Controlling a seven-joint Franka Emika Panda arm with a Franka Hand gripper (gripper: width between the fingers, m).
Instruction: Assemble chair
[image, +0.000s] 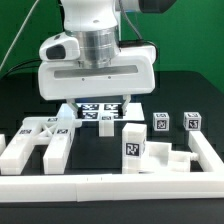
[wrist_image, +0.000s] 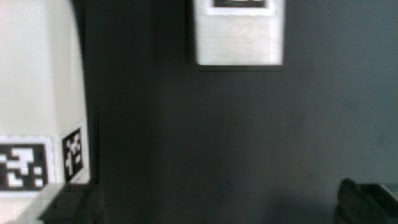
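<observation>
A white robot gripper hangs low over a black table, its two fingers spread wide with nothing between them. The chair lies in loose white pieces around the hand. Nearer the camera than the hand, a large forked piece sits toward the exterior view's left and a tagged upright block toward its right. Two small tagged cubes stand farther out on that right side. The marker board shows between the fingers.

The wrist camera reveals what the bulky gripper body hides: bare tabletop between the dark fingertips. A tagged white slab lies ahead, well apart from them. A tagged white part lies beside one finger.
</observation>
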